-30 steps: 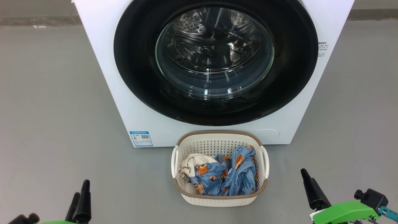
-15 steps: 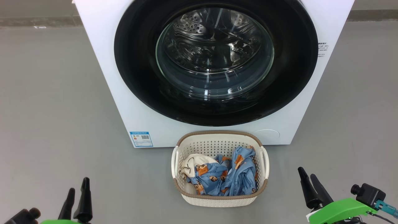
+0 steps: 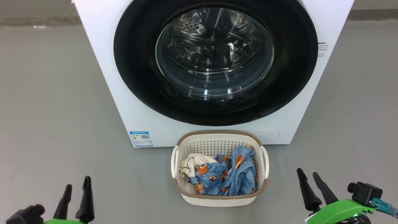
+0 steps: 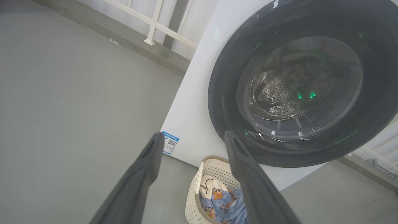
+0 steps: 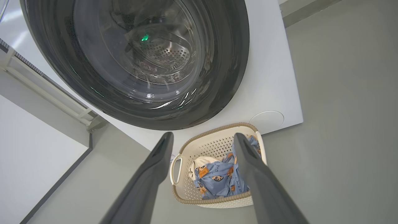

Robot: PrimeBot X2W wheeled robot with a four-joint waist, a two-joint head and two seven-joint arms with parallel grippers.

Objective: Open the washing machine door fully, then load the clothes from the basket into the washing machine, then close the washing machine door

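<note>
The white washing machine (image 3: 102,62) stands ahead, its round black-rimmed door (image 3: 136,77) shut against the front. The cream basket (image 3: 217,137) sits on the floor right before it, holding the clothes (image 3: 224,177): blue bear-print fabric and a cream piece. My left gripper (image 3: 77,183) is low at the left, open and empty. At the lower right my right gripper (image 3: 307,172) is likewise open and holds nothing. In the left wrist view the door (image 4: 227,102) and the basket (image 4: 192,199) lie beyond my gripper (image 4: 192,138). The right wrist view has the basket (image 5: 214,140) between my gripper's (image 5: 202,137) fingers.
Bare grey floor (image 3: 53,109) spreads on both sides of the machine. A blue label (image 3: 141,138) is on the machine's lower left corner. A white railing (image 4: 152,21) and a wall run behind.
The right gripper's fingers have turned so both now show side by side, and its wrist has shifted slightly left and up. The left gripper has turned a little. The door, basket and clothes are unmoved.
</note>
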